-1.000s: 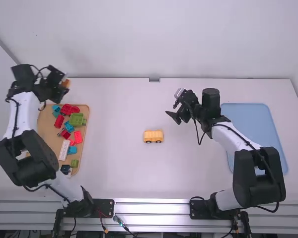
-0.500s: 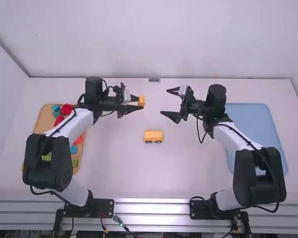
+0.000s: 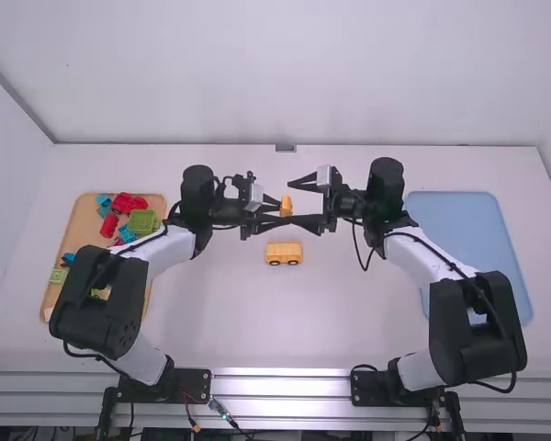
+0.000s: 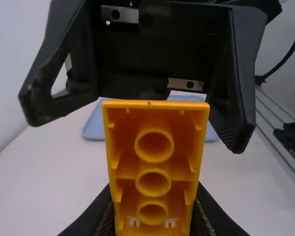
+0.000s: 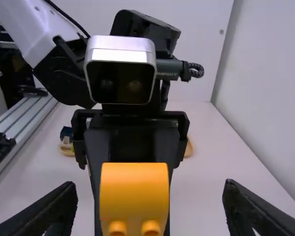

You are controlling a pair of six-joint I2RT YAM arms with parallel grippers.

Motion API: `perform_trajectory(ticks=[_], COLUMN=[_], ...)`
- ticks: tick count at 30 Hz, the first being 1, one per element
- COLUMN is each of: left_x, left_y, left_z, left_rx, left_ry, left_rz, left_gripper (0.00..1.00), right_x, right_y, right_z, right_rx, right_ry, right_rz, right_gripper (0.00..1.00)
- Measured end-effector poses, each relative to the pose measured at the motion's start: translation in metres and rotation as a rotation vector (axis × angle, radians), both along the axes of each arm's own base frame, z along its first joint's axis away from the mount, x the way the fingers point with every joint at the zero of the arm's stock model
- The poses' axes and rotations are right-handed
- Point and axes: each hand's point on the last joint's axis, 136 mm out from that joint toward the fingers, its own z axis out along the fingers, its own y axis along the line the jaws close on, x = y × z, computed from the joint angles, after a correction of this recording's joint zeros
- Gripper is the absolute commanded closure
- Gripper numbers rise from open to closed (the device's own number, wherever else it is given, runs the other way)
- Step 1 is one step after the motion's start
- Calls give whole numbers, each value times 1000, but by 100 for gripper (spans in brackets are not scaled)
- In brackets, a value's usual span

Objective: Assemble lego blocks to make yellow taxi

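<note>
Yellow block [image 4: 154, 169]: Held aloft above the table, pinched between the left jaws at their tips; its hollow, tubed side faces the left wrist, its rounded side with two studs the right wrist.
Left gripper [image 3: 278, 211]: Jaws closed down to the block's width, one finger against each side of it.
Right gripper [image 3: 290, 202]: Jaws spread wide and holding nothing, facing the left pair head-on; the yellow block is at their mouth, between the two fingers [image 5: 253, 209] and apart from both.
Yellow car base [image 3: 284, 253]: Upright on its dark wheels on the table, just beside the meeting jaws, on the side toward the arm bases.
White table [image 3: 239, 322]: Spreads beneath both pairs of jaws.
Wooden tray [image 3: 84, 219]: Well apart from the jaws, out to the robot's left, behind the left gripper and partly hidden by the left arm.
Loose blocks: On that tray, a red block [image 3: 130, 203] and a green block [image 3: 143, 221] among others, blue ones included.
Blue tray [image 3: 455, 220]: Flat on the table at the robot's right, behind the right gripper and well apart from its jaws.
Pale wall [image 3: 285, 73]: Rises past the table's far edge, beyond both pairs of jaws.
</note>
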Motion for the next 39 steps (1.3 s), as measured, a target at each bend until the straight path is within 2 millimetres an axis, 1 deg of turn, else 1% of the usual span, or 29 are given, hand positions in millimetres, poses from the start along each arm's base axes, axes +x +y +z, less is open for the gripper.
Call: perform_trajectory(ticks=[7, 10, 12, 13, 14, 15, 17, 18, 19, 23, 24, 25, 26, 27, 28, 29, 31, 32, 34, 35, 37, 38, 39], left_x=[2, 2, 2, 2, 2, 2, 1, 1, 0, -1, -1, -2, -2, -2, -2, -1, -1, -1, -1, 2, 6, 11, 18], left_y=[0, 0, 0, 0, 0, -1, -2, -2, -3, -3, -3, -3, -4, -4, -4, -4, -4, -4, -3, -3, -1, 2, 7], left_z=[7, 7, 7, 7, 7, 7, 7, 7, 7, 7, 7, 6, 6, 6, 6, 6, 4, 3, -1, -7, -18, -29, -48], left_rx=[-16, -17, -18, -18, -18, -18, -18, -18, -18, -19, -19, -18, -18, -17, -16, -16, -12, -12, -3, 11, 41, 74, 135], left_ry=[-6, 3, 9, 12, 13, 14, 21, 20, 20, 19, 18, 16, 12, -3, 1, 3, 20, 25, 57, 91, 148, 185, 227], left_rz=[6, 7, 7, 7, 7, 7, 4, 4, 1, -4, -6, -7, -7, -7, -6, -5, 0, 0, 7, 29, 73, 119, 192], left_gripper=[98, 98, 98, 98, 98, 98, 98, 98, 98, 98, 95, 87, 75, 45, 4, 1, 1, 1, 1, 1, 1, 1, 1], right_x=[-5, -5, -5, -6, -5, -5, -7, -7, -7, -7, -6, -5, -6, -6, -6, -6, -5, -4, 3, 10, 20, 28, 39], right_y=[0, 0, 0, 0, 0, 0, 2, 3, 4, 7, 7, 7, 7, 7, 7, 7, 5, 5, 1, -2, -7, -12, -19], right_z=[0, 1, 1, 1, 1, 1, 1, 1, 0, 0, 0, 0, -1, -1, -1, -1, -1, -1, -2, -4, -9, -15, -27], right_rx=[5, 6, 6, 6, 6, 6, 5, 5, 4, 0, 0, 0, -1, 0, 0, 0, 0, 0, -5, -11, -26, -42, -73], right_ry=[13, 18, 20, 21, 22, 24, 25, 24, 25, 26, 26, 27, 28, 40, 37, 35, 32, 34, 45, 66, 106, 139, 191], right_rz=[28, 30, 31, 31, 31, 30, 34, 34, 34, 26, 21, 20, 21, 24, 24, 23, 18, 16, -23, -63, -123, -174, -254], right_gripper=[37, 37, 41, 41, 44, 45, 51, 51, 55, 64, 65, 67, 72, 76, 79, 81, 89, 89, 96, 99, 99, 99, 99])
